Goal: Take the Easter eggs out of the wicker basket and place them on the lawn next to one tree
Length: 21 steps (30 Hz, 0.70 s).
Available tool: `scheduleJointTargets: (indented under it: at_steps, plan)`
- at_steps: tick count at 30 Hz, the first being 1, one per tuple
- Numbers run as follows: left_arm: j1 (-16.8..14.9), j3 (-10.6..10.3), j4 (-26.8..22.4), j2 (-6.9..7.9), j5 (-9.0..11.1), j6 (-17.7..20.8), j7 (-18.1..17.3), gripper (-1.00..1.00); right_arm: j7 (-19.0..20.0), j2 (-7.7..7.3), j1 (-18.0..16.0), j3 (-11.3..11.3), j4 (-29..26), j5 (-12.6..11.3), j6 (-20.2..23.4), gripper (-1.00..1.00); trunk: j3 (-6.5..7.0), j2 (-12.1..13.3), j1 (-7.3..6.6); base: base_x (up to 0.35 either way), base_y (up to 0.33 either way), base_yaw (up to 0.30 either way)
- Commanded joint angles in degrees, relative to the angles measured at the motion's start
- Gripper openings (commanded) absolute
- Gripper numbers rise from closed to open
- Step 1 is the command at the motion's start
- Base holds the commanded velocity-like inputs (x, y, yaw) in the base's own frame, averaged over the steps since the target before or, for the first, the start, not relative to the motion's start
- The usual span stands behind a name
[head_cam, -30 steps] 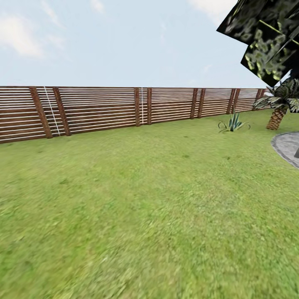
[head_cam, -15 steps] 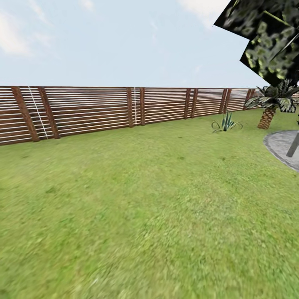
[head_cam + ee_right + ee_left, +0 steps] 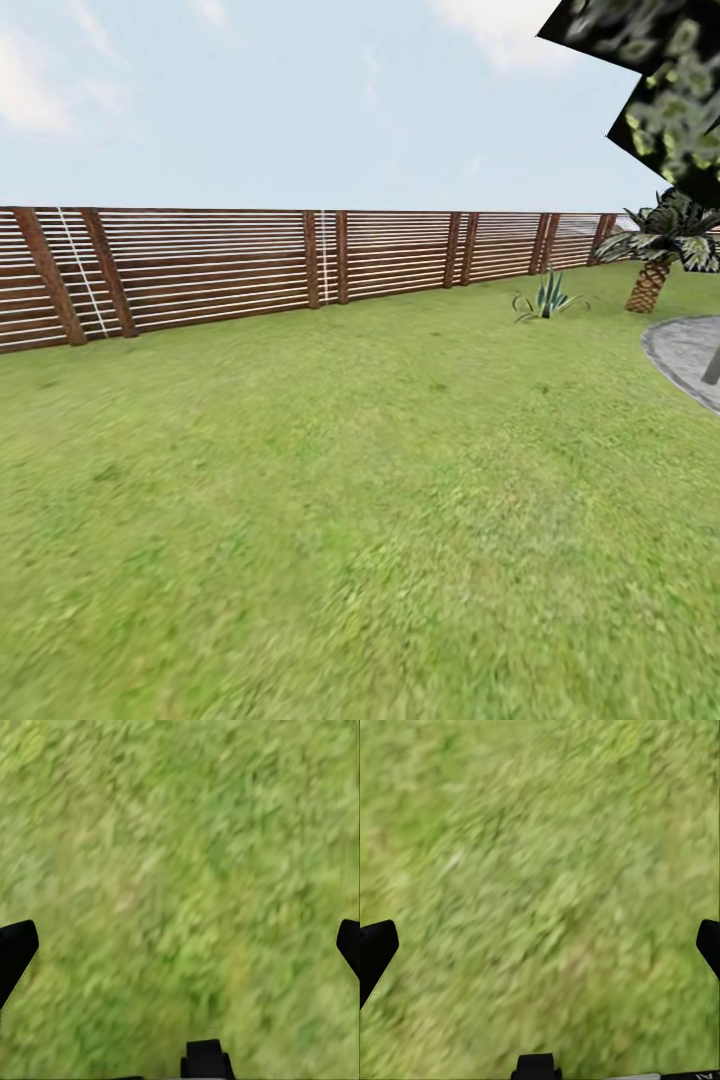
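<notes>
The lawn [image 3: 330, 500] spreads wide and green in the head view, and its blurred grass lies under both wrist cameras. The Easter eggs and the wicker basket are out of view. My left gripper [image 3: 540, 949] hangs open over bare grass, its dark fingertips [image 3: 375, 949] far apart with nothing between them. My right gripper [image 3: 180, 949] is open in the same way above grass, its fingertips [image 3: 15, 949] spread to the picture's edges.
A brown slatted fence [image 3: 250, 265] closes off the far side of the lawn. A spiky low plant [image 3: 545, 298] and a short palm [image 3: 655, 270] stand at the far right. A grey paved patch [image 3: 685, 355] lies beside them, under dark foliage [image 3: 670, 90] overhead.
The whole head view has shifted: fence, palm and paving slid left, then slightly back right, so the camera moved. Nothing on the lawn itself has moved.
</notes>
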Motion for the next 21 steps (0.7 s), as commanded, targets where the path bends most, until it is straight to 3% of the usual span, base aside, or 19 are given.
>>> scheduleJointTargets:
  at_steps: [1, 5, 12, 21]
  plan:
    - [0.01, -0.28, -0.06, 0.06, -0.04, -0.08, 0.26, 1.00, 0.01, -0.01, -0.02, 0.06, 0.03, -0.55, -0.20, 1.00, -0.04, -0.02, 0.04, 0.335, 0.000, 0.000]
    - [0.01, -0.32, -0.04, 0.01, -0.02, -0.08, 0.26, 1.00, 0.01, -0.01, -0.02, 0.06, 0.03, -0.55, -0.20, 1.00, -0.04, -0.02, 0.04, 0.335, 0.000, -0.016]
    - [0.01, -0.34, 0.05, -0.03, -0.06, -0.08, 0.26, 1.00, 0.01, -0.01, -0.02, 0.13, 0.03, -0.55, -0.20, 1.00, -0.04, -0.02, 0.04, 0.335, 0.000, -0.168]
    - [0.01, 0.01, 0.22, 0.07, 0.00, -0.08, 0.26, 1.00, -0.05, -0.01, -0.02, 0.19, -0.05, -0.55, -0.20, 1.00, -0.04, -0.02, 0.04, 0.335, 0.000, -0.014]
